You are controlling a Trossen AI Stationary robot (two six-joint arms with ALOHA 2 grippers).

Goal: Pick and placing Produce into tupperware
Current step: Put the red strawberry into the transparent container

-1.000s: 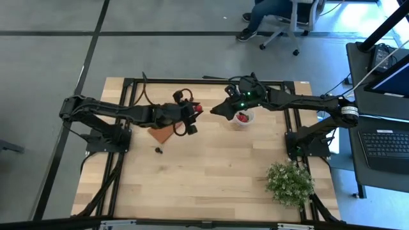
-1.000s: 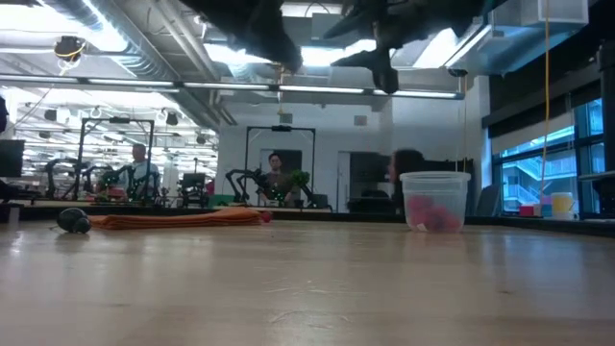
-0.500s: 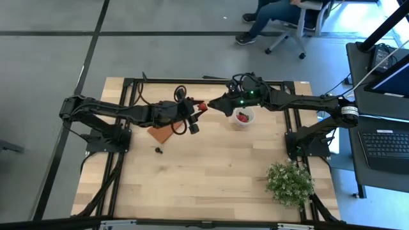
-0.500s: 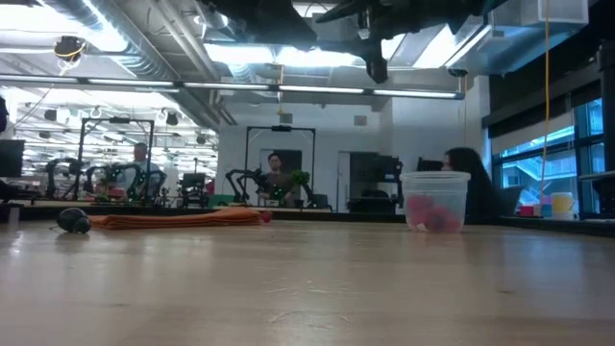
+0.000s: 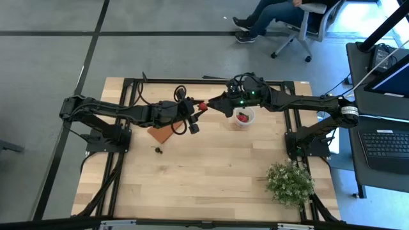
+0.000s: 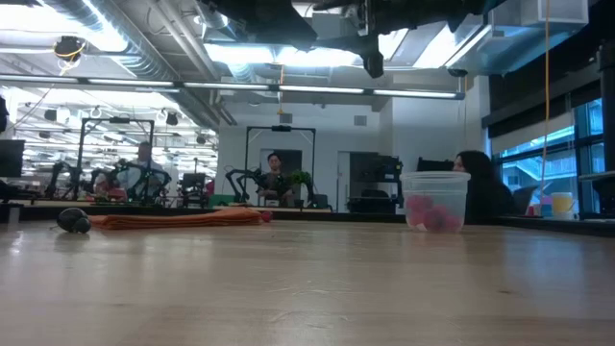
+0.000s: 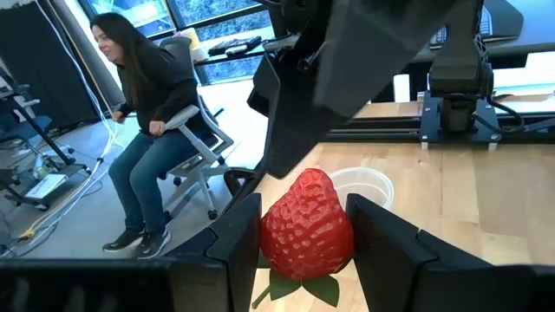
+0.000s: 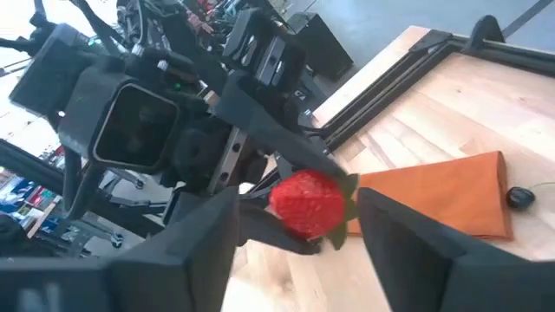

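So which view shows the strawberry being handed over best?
The left wrist view: the strawberry is large in the middle of the frame, clamped in the left gripper. The right wrist view shows it between the right gripper fingers; the high view, a red dot; the low view, nothing.

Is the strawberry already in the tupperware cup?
No, the strawberry sits between the left hand's fingers above the table, with the tupperware cup farther off.

Orange-brown folded cloth (image 5: pixel 163 133), bushy green plant (image 5: pixel 289 183), seated person (image 7: pixel 143 121)
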